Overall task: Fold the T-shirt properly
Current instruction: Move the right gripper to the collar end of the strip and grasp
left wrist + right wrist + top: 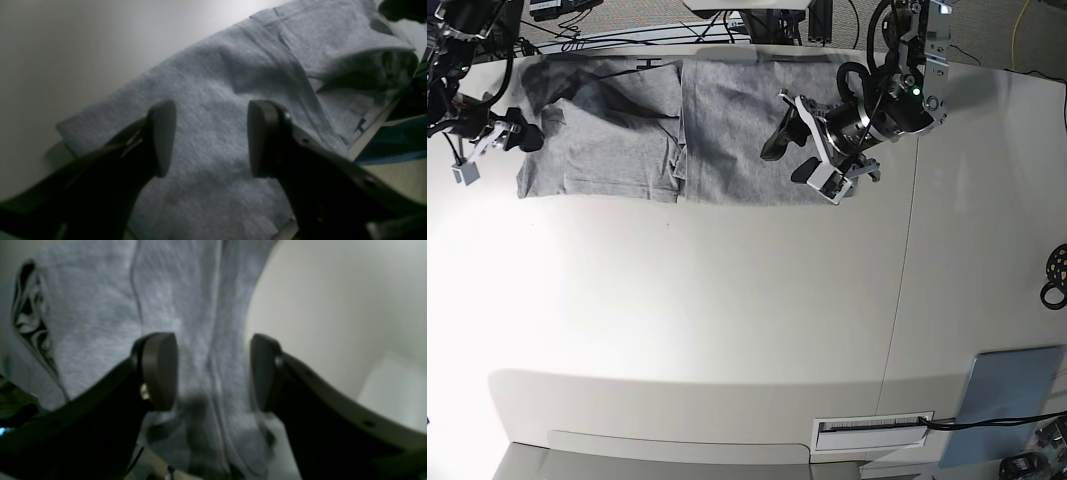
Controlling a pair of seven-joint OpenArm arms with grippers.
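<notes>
Dim, blurred wrist views; base view glares at left.

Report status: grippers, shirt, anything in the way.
Both grippers, left and right, open, empty, over cloth. T-shirt partly folded at the table's far edge. Nothing in the way.

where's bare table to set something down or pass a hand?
Free: the wide white table from the T-shirt's near hem down to the slot at the near edge, and the strip right of the seam, apart from a black ring and a blue-grey sheet by its right edge. Crowded: the far strip, where the shirt lies under the left gripper and right gripper.
</notes>
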